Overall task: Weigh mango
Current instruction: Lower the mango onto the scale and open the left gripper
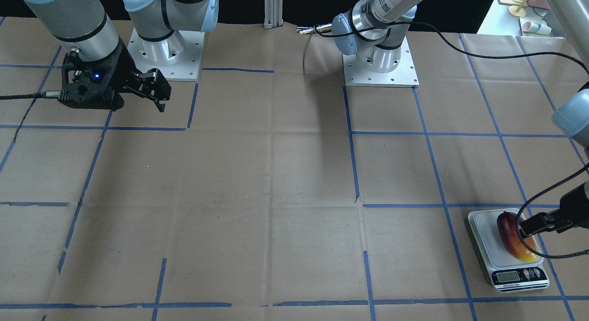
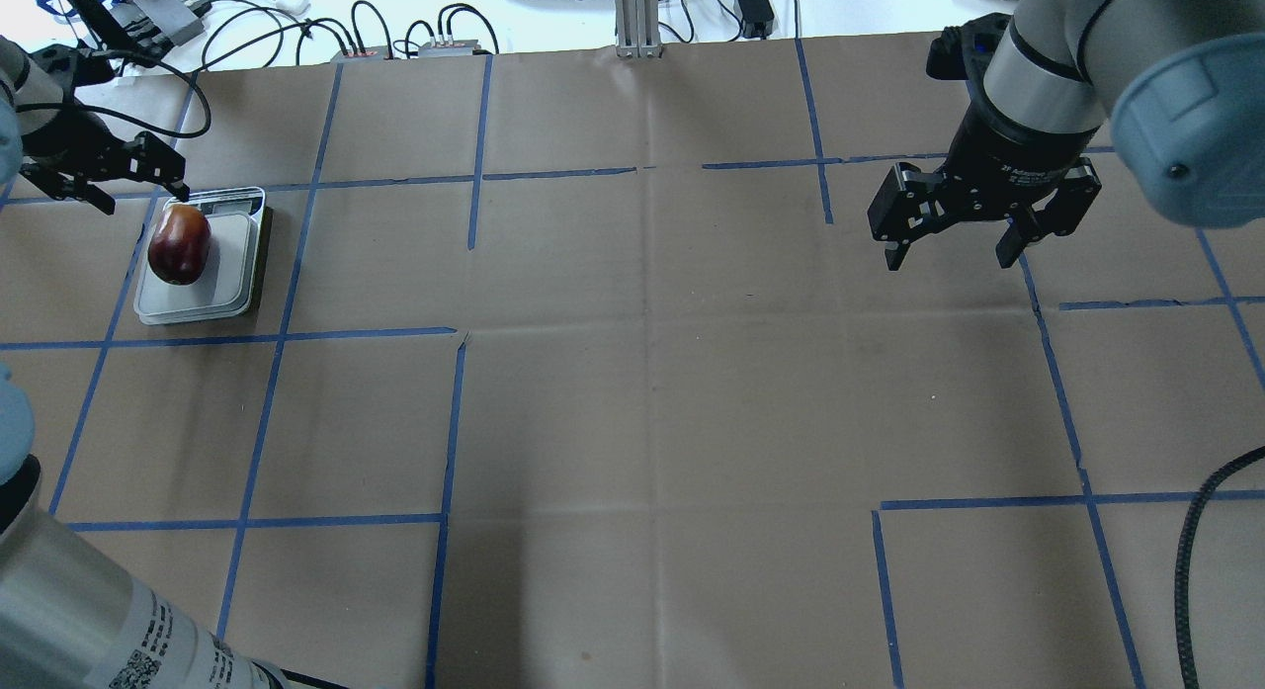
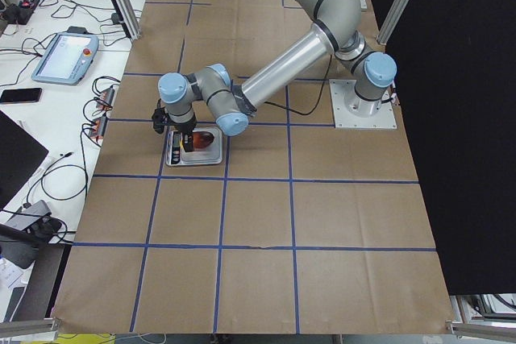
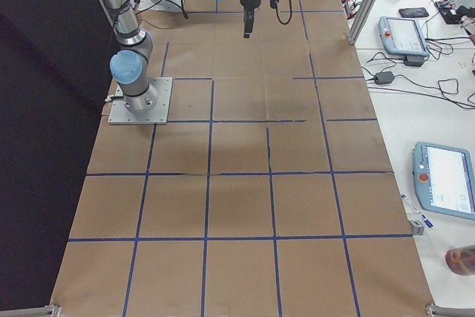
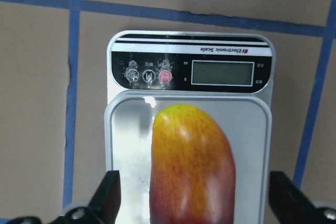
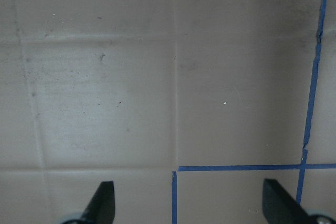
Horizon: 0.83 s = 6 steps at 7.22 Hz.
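Nearest, the left gripper (image 5: 193, 195) stands wide open, fingers (image 5: 111, 192) clear on either side of the mango (image 5: 191, 166), which lies on the platform of the scale (image 5: 247, 145). Beyond it, the display (image 5: 222, 72) shows no legible reading. Best to lift straight up without brushing the fruit. Far across the table (image 2: 632, 402), the right gripper (image 2: 949, 259) hangs open too.

"Electronic Scale" in small dark letters on the scale panel's (image 5: 181, 56) white stripe, upside down from the left wrist, QR-code label (image 1: 389, 4) on left arm (image 1: 363, 24), print unreadable

Robot lab: teach pendants (image 4: 445, 180), tape-gridded table (image 2: 692, 392)
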Each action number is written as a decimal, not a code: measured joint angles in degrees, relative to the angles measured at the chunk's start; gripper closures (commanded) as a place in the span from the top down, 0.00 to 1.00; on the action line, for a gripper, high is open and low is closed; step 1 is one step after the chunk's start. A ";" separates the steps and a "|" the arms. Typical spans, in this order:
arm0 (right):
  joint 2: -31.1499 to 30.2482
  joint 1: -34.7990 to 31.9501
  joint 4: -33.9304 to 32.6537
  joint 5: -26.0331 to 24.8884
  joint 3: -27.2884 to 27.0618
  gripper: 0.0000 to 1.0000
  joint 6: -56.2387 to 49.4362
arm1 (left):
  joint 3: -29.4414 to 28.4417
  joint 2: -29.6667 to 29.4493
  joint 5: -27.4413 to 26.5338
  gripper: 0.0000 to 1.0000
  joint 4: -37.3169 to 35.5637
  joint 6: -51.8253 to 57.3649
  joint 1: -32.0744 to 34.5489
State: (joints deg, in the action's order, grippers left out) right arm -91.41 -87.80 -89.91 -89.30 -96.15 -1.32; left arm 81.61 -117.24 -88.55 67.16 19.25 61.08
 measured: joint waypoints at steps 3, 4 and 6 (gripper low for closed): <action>0.00 0.00 0.00 0.00 0.00 1.00 0.00 | 7.79 14.41 0.02 1.00 7.19 -11.36 8.42; 0.00 0.00 0.00 0.00 0.00 1.00 0.00 | 8.80 18.07 0.18 1.00 11.85 -15.08 12.15; 0.00 0.00 0.00 0.00 0.00 1.00 0.00 | 8.95 21.90 0.50 1.00 16.95 -23.48 20.13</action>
State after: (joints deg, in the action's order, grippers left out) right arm -91.41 -87.80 -89.91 -89.30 -96.15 -1.32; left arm 90.56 -95.34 -88.05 84.12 -4.24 81.21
